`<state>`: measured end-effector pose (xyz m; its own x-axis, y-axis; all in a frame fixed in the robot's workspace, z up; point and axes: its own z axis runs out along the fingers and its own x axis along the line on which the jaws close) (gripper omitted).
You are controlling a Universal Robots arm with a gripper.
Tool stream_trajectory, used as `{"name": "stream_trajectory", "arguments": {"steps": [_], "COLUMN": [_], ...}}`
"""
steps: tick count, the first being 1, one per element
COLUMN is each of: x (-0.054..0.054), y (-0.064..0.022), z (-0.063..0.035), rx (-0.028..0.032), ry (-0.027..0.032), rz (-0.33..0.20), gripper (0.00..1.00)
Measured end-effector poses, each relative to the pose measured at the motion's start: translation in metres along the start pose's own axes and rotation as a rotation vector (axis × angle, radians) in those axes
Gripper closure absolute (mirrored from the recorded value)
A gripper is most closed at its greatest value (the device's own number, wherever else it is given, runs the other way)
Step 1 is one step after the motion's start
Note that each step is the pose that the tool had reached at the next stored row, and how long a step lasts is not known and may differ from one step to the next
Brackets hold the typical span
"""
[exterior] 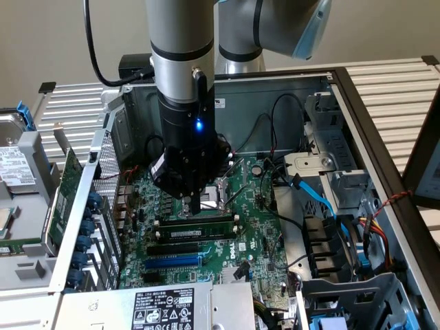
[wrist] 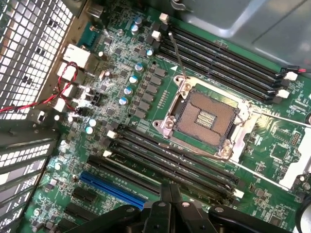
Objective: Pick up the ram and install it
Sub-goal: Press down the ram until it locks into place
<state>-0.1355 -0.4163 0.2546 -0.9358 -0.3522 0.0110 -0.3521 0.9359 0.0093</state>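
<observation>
Arm upright, claw (exterior: 194,203) (fingertips down) hovering above the board.

The green motherboard (wrist: 146,97) lies under the camera. In the middle is the open CPU socket (wrist: 206,118) with its metal frame. Long black memory slots (wrist: 170,160) run at about 7 o'clock from it, and more black slots (wrist: 228,60) at 1 o'clock. A blue slot (wrist: 112,190) lies near the gripper (wrist: 171,194).
</observation>
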Motion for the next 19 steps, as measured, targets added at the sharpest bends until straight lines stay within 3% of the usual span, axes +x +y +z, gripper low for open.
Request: {"name": "stream_trajectory", "arguments": {"steps": [11, 19], "x": [0.0, 0.0], "y": [-0.0001, 0.0], "z": [0.0005, 0.0009], "rx": [-0.0011, 0.006], "ry": [-0.0015, -0.0032], "rz": [0.163, 0.259], "gripper": [0.89, 0.89]}}
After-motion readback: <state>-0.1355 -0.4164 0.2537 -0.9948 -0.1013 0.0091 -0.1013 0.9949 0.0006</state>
